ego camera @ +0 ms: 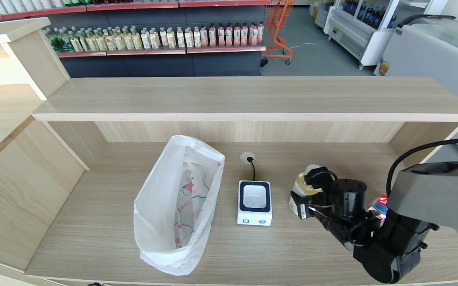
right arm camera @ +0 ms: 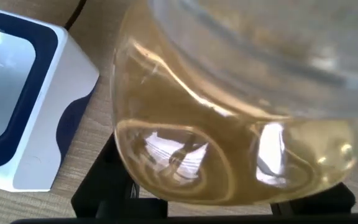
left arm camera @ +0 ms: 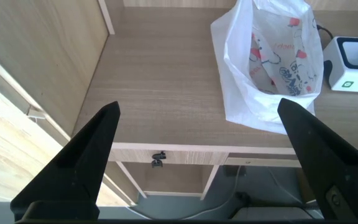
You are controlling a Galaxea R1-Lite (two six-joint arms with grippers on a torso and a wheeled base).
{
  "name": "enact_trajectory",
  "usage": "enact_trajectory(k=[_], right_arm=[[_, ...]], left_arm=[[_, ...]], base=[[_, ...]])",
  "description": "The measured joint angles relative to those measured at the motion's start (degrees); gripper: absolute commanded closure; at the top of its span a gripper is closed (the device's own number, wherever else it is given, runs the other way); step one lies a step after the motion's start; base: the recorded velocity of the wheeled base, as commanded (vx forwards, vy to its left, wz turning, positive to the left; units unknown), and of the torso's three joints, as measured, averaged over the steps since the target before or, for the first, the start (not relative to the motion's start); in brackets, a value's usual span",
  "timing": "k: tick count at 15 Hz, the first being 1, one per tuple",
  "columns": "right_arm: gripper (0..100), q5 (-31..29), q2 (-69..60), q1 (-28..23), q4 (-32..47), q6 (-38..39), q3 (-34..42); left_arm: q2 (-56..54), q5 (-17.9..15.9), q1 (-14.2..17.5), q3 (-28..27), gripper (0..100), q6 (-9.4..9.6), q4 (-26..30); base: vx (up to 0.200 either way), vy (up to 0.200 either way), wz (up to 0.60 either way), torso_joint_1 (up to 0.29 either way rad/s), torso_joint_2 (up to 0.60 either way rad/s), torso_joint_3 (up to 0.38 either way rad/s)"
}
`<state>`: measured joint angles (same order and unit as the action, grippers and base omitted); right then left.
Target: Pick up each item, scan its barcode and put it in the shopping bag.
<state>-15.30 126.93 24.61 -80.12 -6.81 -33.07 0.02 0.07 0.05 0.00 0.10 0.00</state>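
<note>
Bottle [ego camera: 301,187] sits clamped in right fingers [right arm camera: 99,198] just beside the scanner [ego camera: 254,203].

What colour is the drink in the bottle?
Golden yellow, in the clear bottle; right wrist view shows it best.

**A shop, seen from behind the till.** I look across a wooden checkout worktop [ego camera: 253,250] that carries a barcode scanner [ego camera: 254,202] and a white plastic bag [ego camera: 161,222]. Beyond the raised counter ledge, retail shelves [ego camera: 225,49] with red edge strips hold rows of drink bottles [ego camera: 153,38]. An orange cart [ego camera: 280,28] stands on the grey aisle floor. A stocked cooler [ego camera: 366,29] and a glass-lidded freezer [ego camera: 424,51] stand on the right.
</note>
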Motion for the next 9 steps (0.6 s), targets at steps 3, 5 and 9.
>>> enact_trajectory(k=[3, 5, 9], right_arm=[[100, 6.2, -1.3, -2.6, 1.1, 0.9, -1.0], [100, 13.2, -4.9, -4.7, 6.3, 3.7, -2.2], [100, 43.8, -18.5, -9.2, 28.0, 14.7, -6.1]], left_arm=[[0.0, 0.0, 0.0, 0.0, 0, 0.0, 0.0], [0.0, 0.0, 0.0, 0.0, 0, 0.0, 0.0], [0.0, 0.0, 0.0, 0.0, 0, 0.0, 0.0]], base=[[0.0, 0.0, 0.0, 0.0, 0.0, 0.0], [0.0, 0.0, 0.0, 0.0, 0.0, 0.0], [0.0, 0.0, 0.0, 0.0, 0.0, 0.0]])
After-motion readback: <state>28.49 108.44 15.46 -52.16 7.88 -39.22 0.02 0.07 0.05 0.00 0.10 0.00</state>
